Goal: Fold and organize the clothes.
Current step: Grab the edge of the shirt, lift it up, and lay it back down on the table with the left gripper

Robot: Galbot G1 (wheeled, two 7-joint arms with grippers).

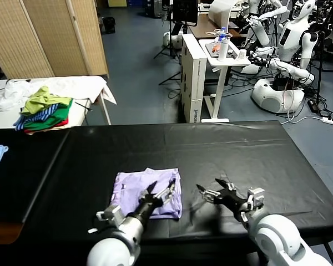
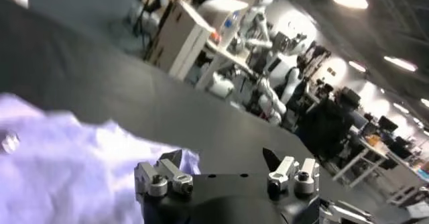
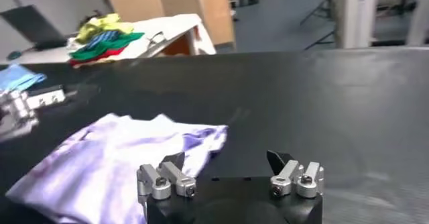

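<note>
You are seeing the T-shirt lying folded (compact rectangle) on the tabletop — left gripper and right gripper both gaping wide, gripping nothing; only tidying is seemingly remaining.

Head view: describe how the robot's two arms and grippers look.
Both arms end in rounded glossy white shells, then a silver wrist section. The left gripper and right gripper are black, with slim pointed black fingers. The wrist views show silver metal knuckle blocks with screws on a black base.

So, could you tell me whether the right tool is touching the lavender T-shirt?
Apart. In the head view the right tool, open, sits beside the T-shirt, with a strip of bare black table between them.
</note>
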